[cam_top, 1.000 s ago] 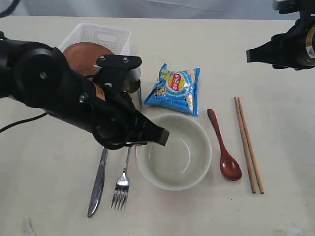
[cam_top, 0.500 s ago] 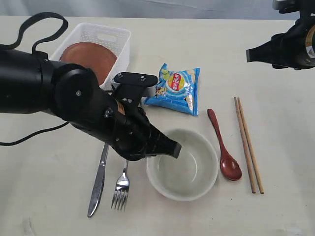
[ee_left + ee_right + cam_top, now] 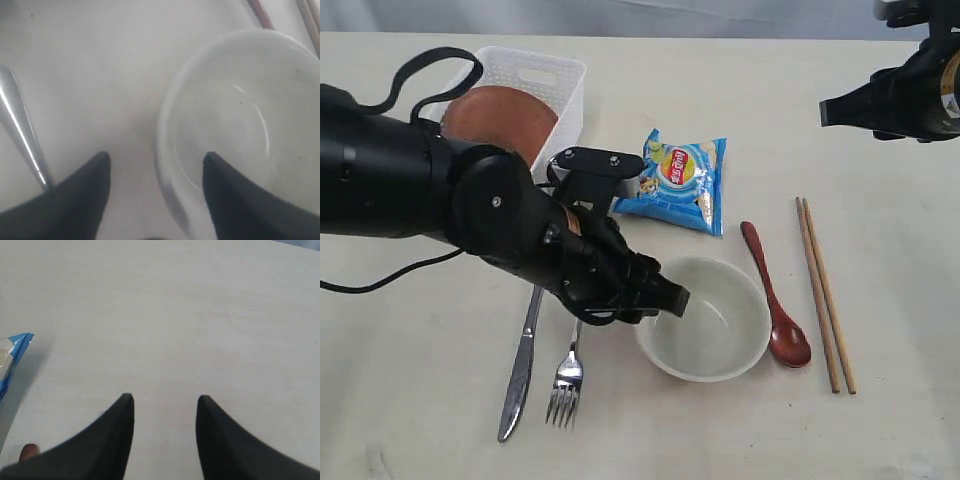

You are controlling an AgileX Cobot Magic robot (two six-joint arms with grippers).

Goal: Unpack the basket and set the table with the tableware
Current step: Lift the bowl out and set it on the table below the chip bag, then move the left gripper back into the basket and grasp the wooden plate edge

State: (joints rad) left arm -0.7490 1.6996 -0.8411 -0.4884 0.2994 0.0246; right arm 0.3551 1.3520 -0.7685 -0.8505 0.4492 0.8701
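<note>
Tabletop [image 3: 880, 130] check: over the last second the bowl [image 3: 720, 330] got dragged right, away from the fork [image 3: 567, 375] and knife [image 3: 520, 365]. I see it now just beside the spoon [image 3: 775, 295]. Left gripper [image 3: 155, 156] was closed at the rim, and its jaws are now apart, straddling it with one finger inside and one outside. Right gripper [image 3: 164, 400] is unchanged, jaws apart over bare table. Plate [image 3: 495, 120] sits in the basket [image 3: 535, 72].

The pale table [image 3: 880, 430] carries a white basket [image 3: 535, 70] at eleven o'clock, a blue chip bag [image 3: 677, 180] near centre, a cream bowl [image 3: 715, 320] at five, a spoon [image 3: 775, 300] and chopsticks [image 3: 823, 290] toward four, and a knife [image 3: 518, 375] and fork [image 3: 565, 385] at seven.
</note>
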